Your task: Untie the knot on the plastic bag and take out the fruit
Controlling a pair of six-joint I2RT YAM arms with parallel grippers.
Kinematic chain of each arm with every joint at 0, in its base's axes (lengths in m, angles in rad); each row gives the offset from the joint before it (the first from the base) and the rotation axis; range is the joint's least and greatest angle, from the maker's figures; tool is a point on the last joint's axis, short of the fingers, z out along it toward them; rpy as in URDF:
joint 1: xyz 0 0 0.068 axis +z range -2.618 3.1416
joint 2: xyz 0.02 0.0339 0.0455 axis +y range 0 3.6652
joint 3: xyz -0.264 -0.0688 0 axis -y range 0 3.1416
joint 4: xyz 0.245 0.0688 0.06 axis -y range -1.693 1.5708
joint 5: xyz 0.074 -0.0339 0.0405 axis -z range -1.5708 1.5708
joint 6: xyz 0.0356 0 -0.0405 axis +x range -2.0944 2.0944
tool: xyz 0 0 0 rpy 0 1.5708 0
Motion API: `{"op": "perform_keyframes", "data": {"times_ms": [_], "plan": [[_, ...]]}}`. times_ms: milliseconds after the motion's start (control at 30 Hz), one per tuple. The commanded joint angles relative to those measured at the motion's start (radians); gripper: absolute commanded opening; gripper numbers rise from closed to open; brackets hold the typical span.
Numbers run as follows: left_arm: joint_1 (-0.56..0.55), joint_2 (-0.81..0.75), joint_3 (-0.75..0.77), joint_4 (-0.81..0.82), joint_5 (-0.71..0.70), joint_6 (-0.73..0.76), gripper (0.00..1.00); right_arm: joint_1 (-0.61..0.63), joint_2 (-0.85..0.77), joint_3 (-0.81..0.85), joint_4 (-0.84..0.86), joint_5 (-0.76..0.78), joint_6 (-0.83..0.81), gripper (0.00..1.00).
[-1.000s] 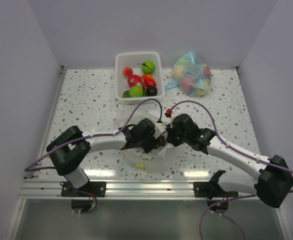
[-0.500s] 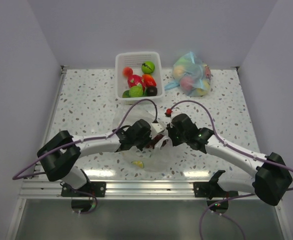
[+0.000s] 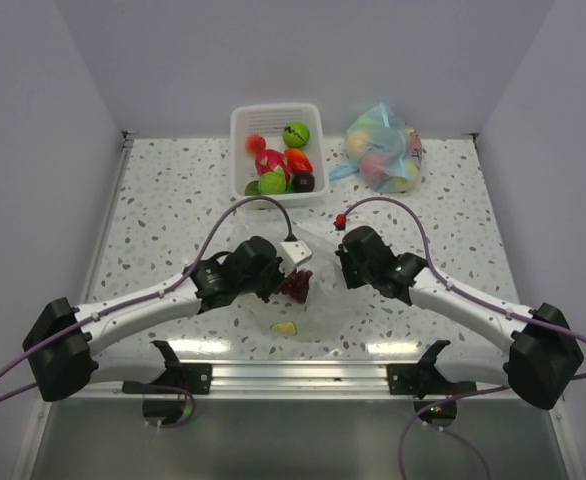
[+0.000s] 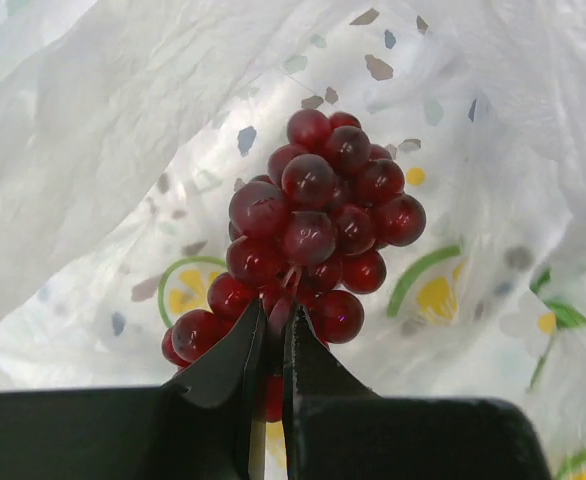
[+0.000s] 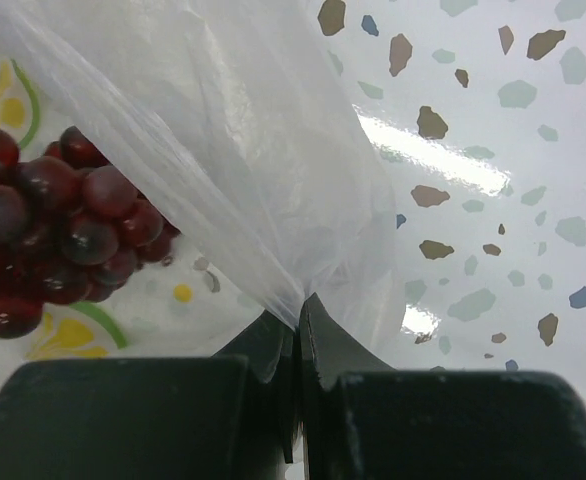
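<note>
Lower centre of the overhead view, the clear plastic bag (image 3: 323, 305) lay between both claws. The left claw (image 4: 273, 325) was clamped on the stem of a red grape bunch (image 4: 313, 215); the right claw (image 5: 298, 305) pinched the bag's film. The bunch looked light and loosely jointed, best taken by its stem; the film looked slippery and easily torn.

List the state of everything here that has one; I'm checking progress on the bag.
left gripper: shut on the stem of the grapes
right gripper: shut on the edge of the plastic bag
plastic bag: open, slack and crumpled
grapes: gripped by the stem, plastic behind them
white basket: upright, holding several fruits
blue-tinted bag: tied shut, full
</note>
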Motion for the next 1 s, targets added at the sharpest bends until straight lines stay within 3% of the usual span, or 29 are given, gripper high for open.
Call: {"op": "perform_keyframes", "data": {"times_ms": [0, 367, 500, 767, 967], "plan": [[0.000, -0.089, 0.054, -0.052, -0.022, -0.012, 0.00, -0.005, -0.009, 0.020, -0.013, 0.040, 0.012, 0.00], [0.003, -0.195, 0.293, -0.123, -0.059, -0.063, 0.00, -0.005, -0.030, -0.014, -0.005, 0.019, 0.012, 0.00], [0.003, -0.192, 0.425, -0.098, -0.140, -0.091, 0.00, -0.005, -0.041, -0.031, 0.000, 0.013, 0.023, 0.00], [0.029, -0.059, 0.648, 0.014, -0.401, -0.094, 0.00, -0.005, -0.058, -0.048, 0.007, -0.012, 0.043, 0.00], [0.187, 0.141, 0.793, 0.114, -0.404, -0.106, 0.00, -0.005, -0.065, -0.017, -0.016, -0.019, 0.032, 0.00]]}}
